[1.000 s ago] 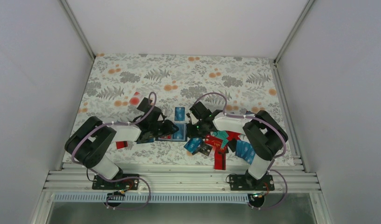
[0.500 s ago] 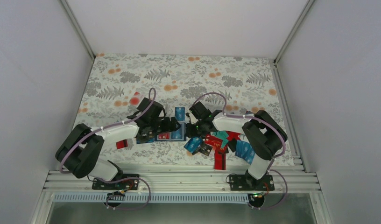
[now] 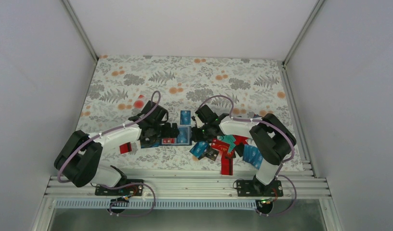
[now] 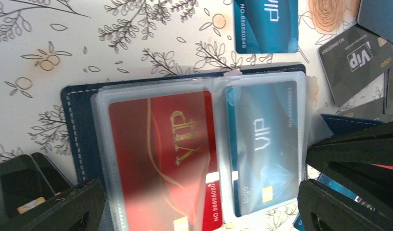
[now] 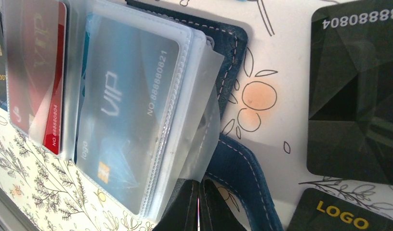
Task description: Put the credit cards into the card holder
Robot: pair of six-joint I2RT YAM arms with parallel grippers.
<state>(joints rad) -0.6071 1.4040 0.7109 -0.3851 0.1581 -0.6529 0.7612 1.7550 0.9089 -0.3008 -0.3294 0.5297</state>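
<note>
We see the card holder (image 3: 177, 137) lying open on the flowered table (image 3: 185, 77), between the two arms and toward the near edge. Beyond it the cloth runs open to the back wall, and side walls close in on left and right.

The left claw (image 3: 171, 130) is released. Its fingers (image 4: 64, 211) are spread wide on either side of the holder.

The right claw (image 5: 199, 207) is clenched at the holder's edge, tips against a clear sleeve (image 5: 204, 120). We cannot tell whether it pinches it.

In the sleeves sit a red card (image 4: 161, 154) and a blue card (image 4: 264, 144), both marked "VIP"; the blue one reads "NO.88880821".

Loose cards (image 3: 228, 149) are heaped under the right arm, which partly hides them. A black card (image 5: 339, 216) marked "LOGO" is cut off by the frame.
</note>
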